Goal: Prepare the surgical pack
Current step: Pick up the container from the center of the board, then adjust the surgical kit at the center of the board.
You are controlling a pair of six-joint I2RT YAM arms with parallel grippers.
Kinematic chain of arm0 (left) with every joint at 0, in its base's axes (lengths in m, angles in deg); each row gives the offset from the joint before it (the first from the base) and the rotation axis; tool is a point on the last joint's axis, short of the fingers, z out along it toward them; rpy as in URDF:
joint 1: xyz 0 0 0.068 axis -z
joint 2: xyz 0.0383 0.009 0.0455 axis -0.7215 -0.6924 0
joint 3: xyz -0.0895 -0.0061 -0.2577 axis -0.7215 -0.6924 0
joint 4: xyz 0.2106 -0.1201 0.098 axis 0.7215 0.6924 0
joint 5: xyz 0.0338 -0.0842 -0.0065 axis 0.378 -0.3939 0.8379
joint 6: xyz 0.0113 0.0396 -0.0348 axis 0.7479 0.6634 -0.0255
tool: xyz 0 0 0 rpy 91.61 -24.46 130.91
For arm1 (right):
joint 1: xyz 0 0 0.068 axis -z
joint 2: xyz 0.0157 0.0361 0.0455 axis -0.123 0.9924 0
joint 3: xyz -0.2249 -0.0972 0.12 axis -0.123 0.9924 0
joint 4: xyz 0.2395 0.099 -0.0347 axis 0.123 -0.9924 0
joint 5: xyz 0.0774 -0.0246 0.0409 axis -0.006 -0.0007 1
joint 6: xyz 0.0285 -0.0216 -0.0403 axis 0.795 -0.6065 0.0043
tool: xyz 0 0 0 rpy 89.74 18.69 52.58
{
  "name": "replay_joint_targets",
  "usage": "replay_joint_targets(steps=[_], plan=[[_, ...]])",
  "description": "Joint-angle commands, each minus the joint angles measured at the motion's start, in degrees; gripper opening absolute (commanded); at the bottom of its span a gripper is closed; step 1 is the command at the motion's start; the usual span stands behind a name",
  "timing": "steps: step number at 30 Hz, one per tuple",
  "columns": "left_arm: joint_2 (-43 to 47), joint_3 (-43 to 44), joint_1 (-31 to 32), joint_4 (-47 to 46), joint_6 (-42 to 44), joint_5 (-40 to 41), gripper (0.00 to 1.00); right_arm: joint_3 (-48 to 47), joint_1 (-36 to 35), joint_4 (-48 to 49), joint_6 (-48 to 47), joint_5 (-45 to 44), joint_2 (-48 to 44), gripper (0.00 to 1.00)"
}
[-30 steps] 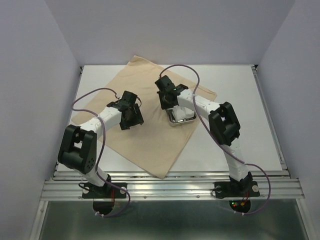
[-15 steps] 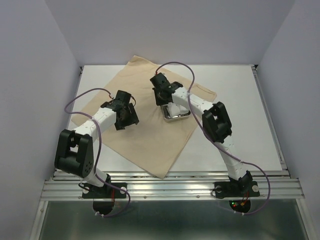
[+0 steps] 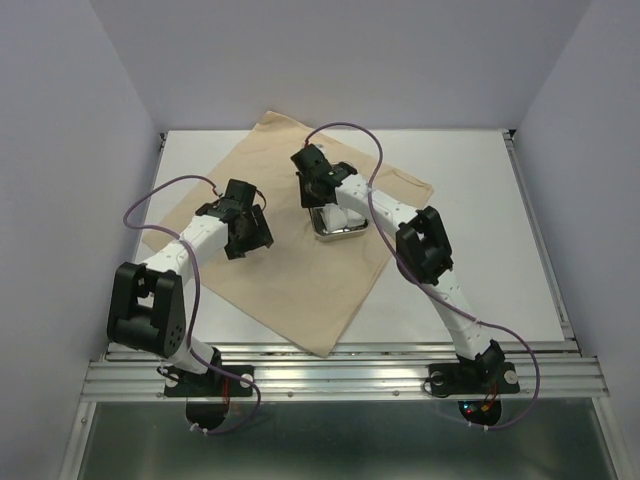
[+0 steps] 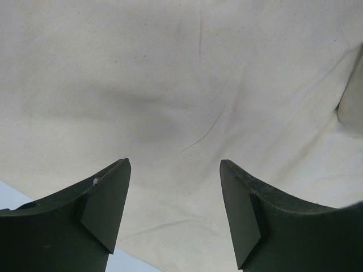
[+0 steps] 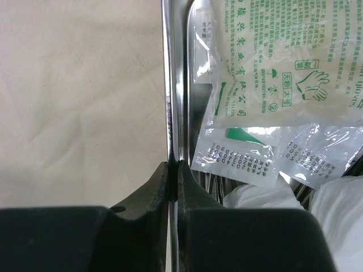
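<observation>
Clamping the left wall of the steel tray [image 5: 170,85], the right gripper [image 5: 174,164] has its fingers pinched together on the thin rim, one inside and one outside. Inside the tray lie clear packets [image 5: 272,62] printed in green, with white gauze [image 5: 340,209] at the near corner. The tray rests on the beige cloth [image 3: 290,280], in its right-hand half towards the far side.

The left gripper [image 4: 174,164] hangs over the cloth's left half with its fingers well apart and nothing between them; only bare cloth shows beneath.

Against a second ago, the tray has shifted left and slightly away from the arm bases, closer to the cloth's middle, and the right arm reaches further across. The left gripper has drifted a little to the left.

The cloth lies cornerwise on a white table [image 3: 480,200], its far corner at the back wall. Plain pale walls [image 3: 350,50] enclose three sides; a metal rail [image 3: 350,375] runs along the near edge.
</observation>
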Motion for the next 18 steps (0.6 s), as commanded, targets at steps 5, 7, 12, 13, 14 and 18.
replay_joint_targets(steps=[5,7,12,13,14,18], plan=[[1.8,1.4,-1.4,1.3,1.4,-0.1,0.76,0.6,-1.0,4.6,2.8,2.9,-2.3,0.50],[1.3,2.5,-1.5,1.4,1.6,-0.3,0.76,2.2,-1.0,5.5,1.5,1.7,-5.2,0.52],[-0.5,5.8,-1.5,2.0,1.9,-0.2,0.76,5.6,0.3,6.1,-1.1,-2.6,-13.6,0.53],[-0.8,6.6,-1.5,2.1,1.9,-0.1,0.76,7.2,1.1,6.6,-1.4,-3.0,-15.2,0.53],[-1.1,6.9,-1.5,2.2,2.0,0.1,0.76,11.2,3.3,7.2,-1.6,-3.3,-16.7,0.53],[-2.7,7.7,-1.5,1.4,2.1,0.2,0.76,23.7,11.2,11.7,-1.0,-2.2,-24.4,0.53]])
